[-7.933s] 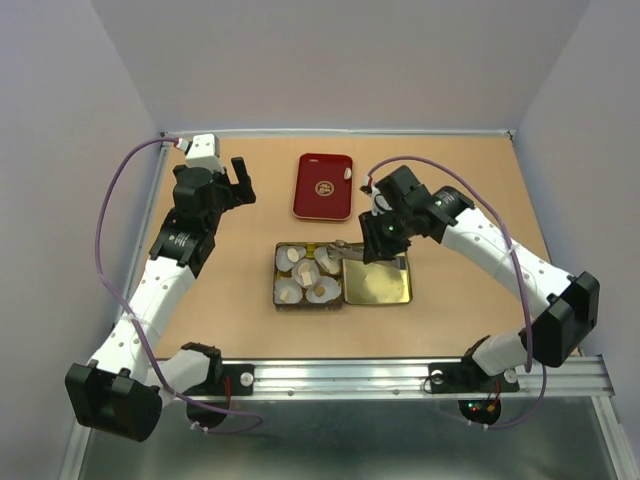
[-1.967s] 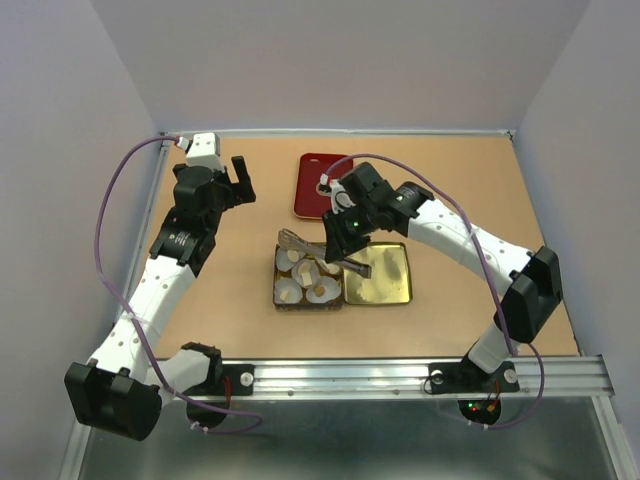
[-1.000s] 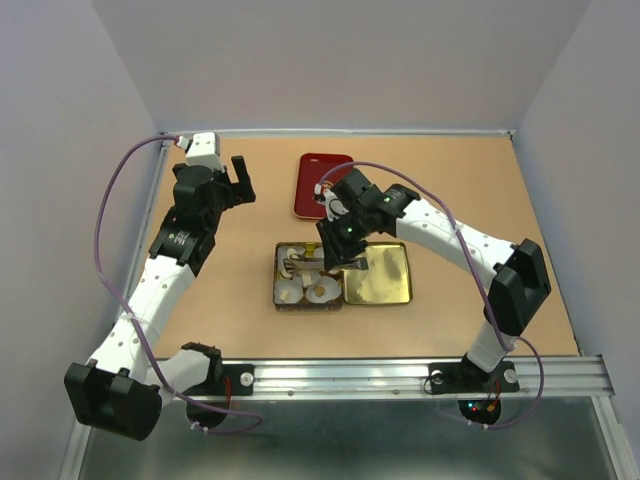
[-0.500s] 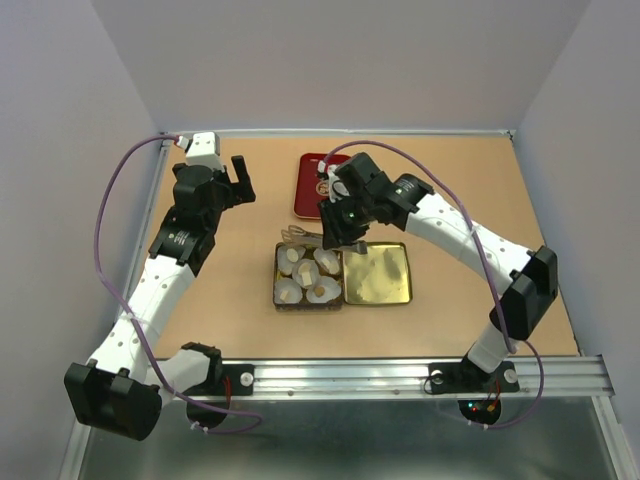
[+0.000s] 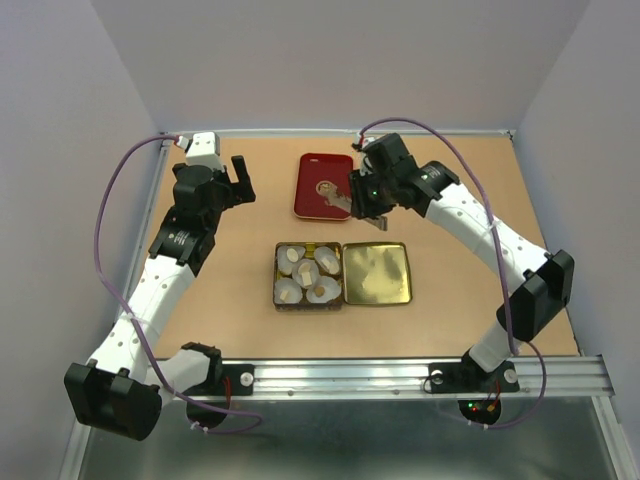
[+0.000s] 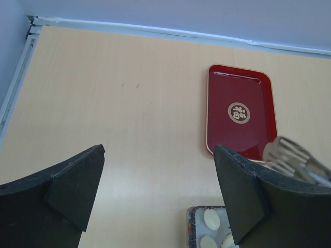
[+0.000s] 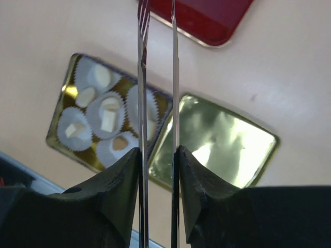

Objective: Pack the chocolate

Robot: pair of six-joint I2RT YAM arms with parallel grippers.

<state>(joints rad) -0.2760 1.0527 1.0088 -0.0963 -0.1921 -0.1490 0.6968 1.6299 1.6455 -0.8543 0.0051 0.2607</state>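
Observation:
Several cream and light brown chocolate pieces (image 7: 108,120) lie in white paper cups inside the open gold tin (image 5: 276,292) at mid-table. The left wrist view catches a few cream chocolate pieces (image 6: 212,219) at its lower edge. My right gripper (image 5: 366,206) is shut on long metal tweezers (image 7: 140,77). It hovers at the near right corner of the red tray (image 5: 318,170), with the tweezer tips (image 5: 324,189) reaching over the tray. I see nothing between the blades. My left gripper (image 6: 159,150) hangs open and empty over bare table at the far left.
The tin's gold lid (image 5: 377,272) lies open-side up, touching the tin's right side. The red tray (image 6: 239,93) shows a round gold emblem. Grey walls close the table at the back and both sides.
My right gripper has carried the tweezers from the tin's cups up and back to the red tray. The left arm has not moved.

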